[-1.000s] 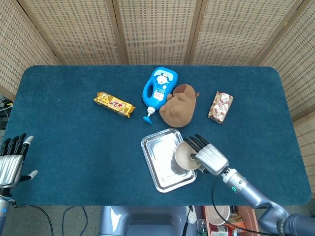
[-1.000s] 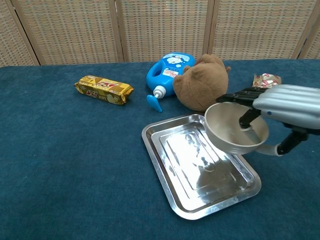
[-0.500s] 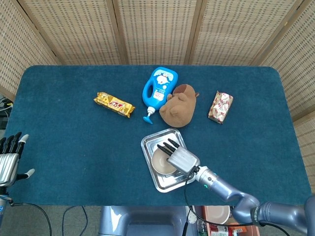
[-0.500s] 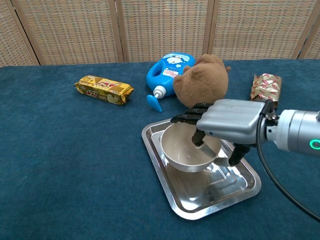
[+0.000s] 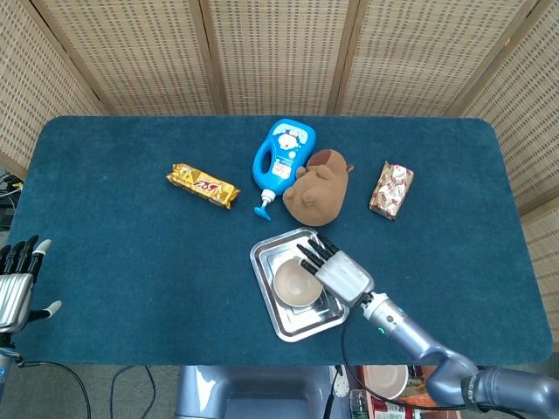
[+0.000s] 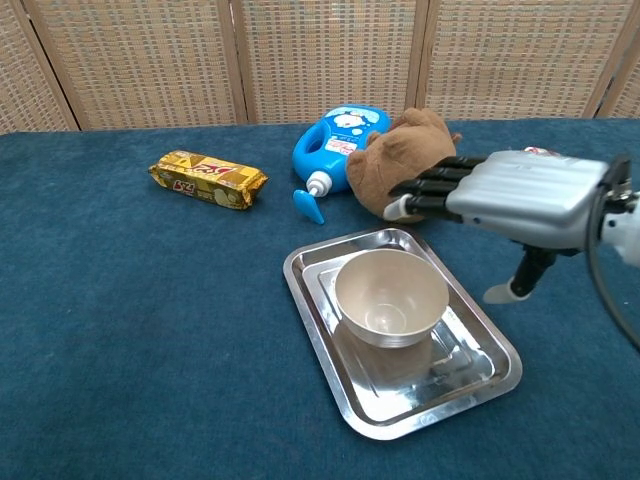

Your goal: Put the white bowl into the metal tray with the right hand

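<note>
The white bowl (image 5: pixel 293 284) (image 6: pixel 390 297) stands upright inside the metal tray (image 5: pixel 266 262) (image 6: pixel 400 415), near the tray's middle. My right hand (image 5: pixel 339 270) (image 6: pixel 510 190) hovers just right of and above the bowl, fingers stretched out flat and apart, holding nothing and not touching the bowl. My left hand (image 5: pixel 19 281) rests at the far left edge of the head view, fingers apart and empty; the chest view does not show it.
Behind the tray lie a brown plush toy (image 5: pixel 318 188) (image 6: pixel 402 165) and a blue bottle (image 5: pixel 281 158) (image 6: pixel 332 142). A gold snack bar (image 5: pixel 203 185) (image 6: pixel 208 177) lies to the left, a wrapped snack (image 5: pixel 390 189) to the right. Blue cloth covers the table.
The right hand set the bowl down in the tray, let go of it, then lifted and drew back to the right with fingers stretched out. The left hand stayed put.
</note>
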Robot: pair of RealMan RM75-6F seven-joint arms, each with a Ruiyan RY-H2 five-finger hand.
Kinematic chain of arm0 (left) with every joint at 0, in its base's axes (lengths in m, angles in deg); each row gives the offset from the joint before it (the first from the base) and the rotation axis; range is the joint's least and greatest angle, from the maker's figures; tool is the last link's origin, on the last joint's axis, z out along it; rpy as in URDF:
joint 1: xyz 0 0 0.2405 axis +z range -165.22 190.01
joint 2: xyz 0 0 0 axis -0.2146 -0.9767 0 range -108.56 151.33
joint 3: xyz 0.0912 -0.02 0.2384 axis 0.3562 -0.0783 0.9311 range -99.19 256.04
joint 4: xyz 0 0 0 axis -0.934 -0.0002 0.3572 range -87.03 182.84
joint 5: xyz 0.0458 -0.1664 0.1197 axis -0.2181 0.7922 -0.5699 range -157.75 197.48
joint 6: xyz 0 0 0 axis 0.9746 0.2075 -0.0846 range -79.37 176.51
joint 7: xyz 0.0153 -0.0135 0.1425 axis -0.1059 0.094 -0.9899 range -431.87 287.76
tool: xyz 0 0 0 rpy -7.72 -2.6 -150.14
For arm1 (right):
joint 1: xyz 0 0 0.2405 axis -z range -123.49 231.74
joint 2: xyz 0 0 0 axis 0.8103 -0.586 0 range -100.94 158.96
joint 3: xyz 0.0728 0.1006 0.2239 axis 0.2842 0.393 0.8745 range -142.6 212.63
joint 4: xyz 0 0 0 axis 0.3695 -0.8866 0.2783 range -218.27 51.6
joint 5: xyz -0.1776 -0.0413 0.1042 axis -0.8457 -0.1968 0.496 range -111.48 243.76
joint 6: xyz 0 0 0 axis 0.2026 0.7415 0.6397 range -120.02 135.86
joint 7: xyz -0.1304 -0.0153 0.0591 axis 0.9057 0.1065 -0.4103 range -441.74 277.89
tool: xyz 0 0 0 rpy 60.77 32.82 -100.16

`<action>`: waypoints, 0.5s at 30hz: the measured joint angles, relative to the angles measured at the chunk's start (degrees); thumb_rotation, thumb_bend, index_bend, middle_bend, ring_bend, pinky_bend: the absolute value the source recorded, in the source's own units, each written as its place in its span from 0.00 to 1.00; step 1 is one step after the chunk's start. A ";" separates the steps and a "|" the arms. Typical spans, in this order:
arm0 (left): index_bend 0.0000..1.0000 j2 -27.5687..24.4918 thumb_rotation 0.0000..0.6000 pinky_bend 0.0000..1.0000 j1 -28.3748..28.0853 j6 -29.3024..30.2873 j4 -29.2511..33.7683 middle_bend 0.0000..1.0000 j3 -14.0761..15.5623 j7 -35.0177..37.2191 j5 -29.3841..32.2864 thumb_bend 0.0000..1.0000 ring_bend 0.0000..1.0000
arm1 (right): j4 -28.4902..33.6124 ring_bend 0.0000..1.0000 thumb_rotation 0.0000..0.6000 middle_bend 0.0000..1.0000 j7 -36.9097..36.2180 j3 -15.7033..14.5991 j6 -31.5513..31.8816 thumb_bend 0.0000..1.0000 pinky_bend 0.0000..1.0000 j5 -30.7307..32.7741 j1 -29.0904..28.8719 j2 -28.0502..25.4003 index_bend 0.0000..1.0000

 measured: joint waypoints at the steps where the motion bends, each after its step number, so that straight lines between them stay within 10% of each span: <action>1: 0.00 -0.04 1.00 0.00 0.05 0.10 0.07 0.00 0.07 0.10 -0.17 0.00 0.00 | 0.44 0.00 1.00 0.00 -0.77 -0.32 1.69 0.17 0.00 -0.35 1.01 -1.38 0.06; 5: 0.00 -0.30 1.00 0.00 0.27 0.44 0.28 0.00 0.32 0.73 -0.65 0.00 0.00 | 0.70 0.00 1.00 0.00 -4.63 -1.42 6.68 0.00 0.00 -1.24 4.49 -5.65 0.06; 15: 0.00 -0.95 1.00 0.00 1.35 3.74 0.63 0.00 1.13 2.76 -4.70 0.00 0.00 | -4.08 0.00 1.00 0.00 -22.11 -3.67 22.53 0.00 0.00 -0.06 17.54 -8.85 0.00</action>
